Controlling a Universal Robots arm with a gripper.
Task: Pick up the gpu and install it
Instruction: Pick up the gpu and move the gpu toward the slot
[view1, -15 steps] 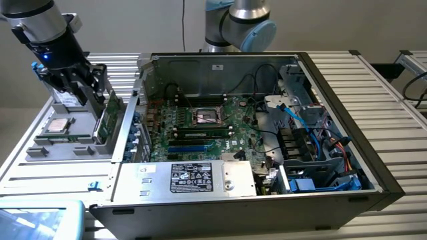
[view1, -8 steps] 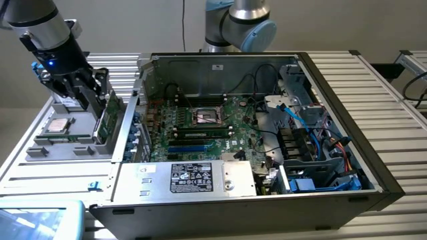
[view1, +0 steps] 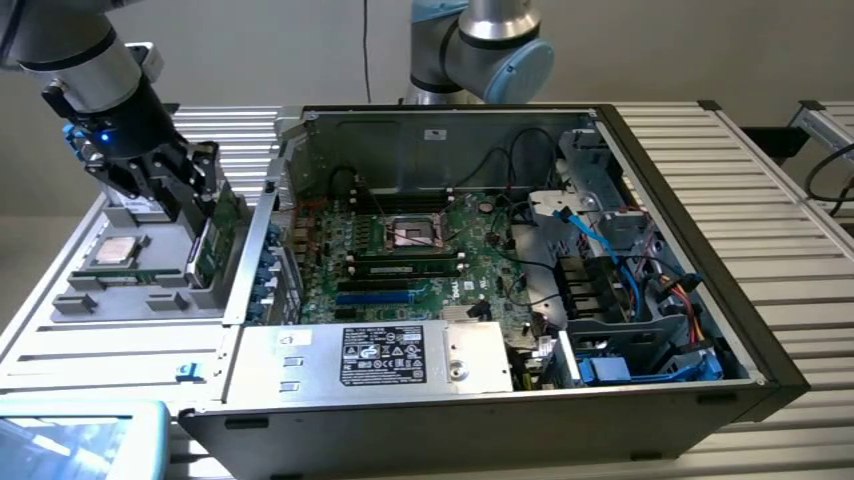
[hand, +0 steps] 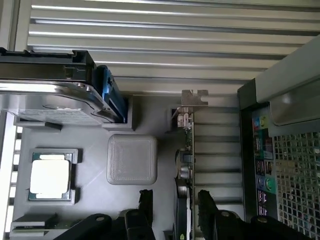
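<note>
Tray (view1: 80, 300) at the exterior view's left: chip (hand: 50, 176) in a pocket; gpu (hand: 186, 165) standing on edge in a slot, silver bracket (hand: 194, 97) visible, cooler face hidden, near end cut off by the wrist view; gripper (hand: 175, 196) straddles it, jaws apart, contact unclear; open case (view1: 747, 330) at right; label (view1: 380, 355) on its power supply, print unreadable.

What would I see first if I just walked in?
The big open computer case in the middle, with its green motherboard showing. Then, on the exterior view's left, the robot's hand, open around the gpu standing on edge in a gray tray.
</note>
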